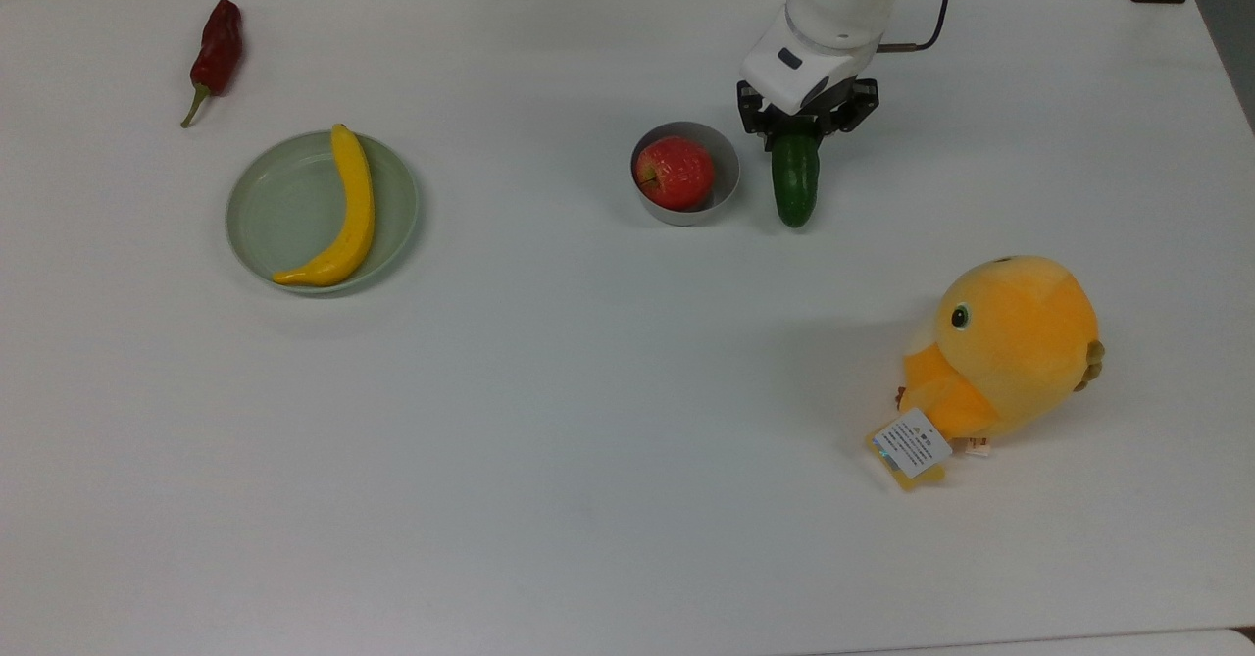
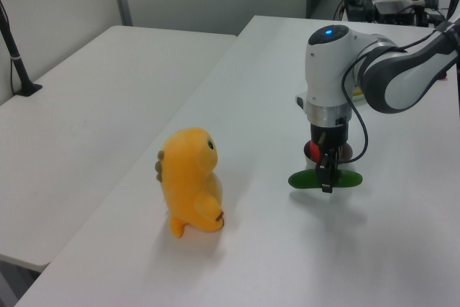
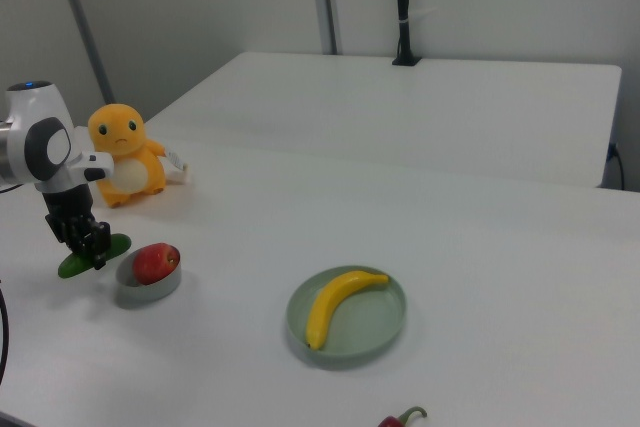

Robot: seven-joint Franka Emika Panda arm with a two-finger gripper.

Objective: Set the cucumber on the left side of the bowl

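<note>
The dark green cucumber (image 1: 794, 193) lies low at the table just right of the small grey bowl (image 1: 730, 177) in the top view, its length running away from the arm. My gripper (image 1: 797, 136) points straight down over the cucumber's middle, shut on the cucumber. A red apple (image 1: 675, 172) fills the bowl. In the left view the cucumber (image 2: 302, 180) sits crosswise under the gripper (image 2: 328, 177), in front of the bowl. In the right view the cucumber (image 3: 70, 267) and gripper (image 3: 92, 245) are left of the bowl (image 3: 148, 287).
A yellow plush toy (image 1: 1010, 347) sits at the top view's lower right. A pale green plate (image 1: 284, 210) holding a banana (image 1: 351, 207) is at the top view's left, with a dark red chili pepper (image 1: 216, 48) beyond it.
</note>
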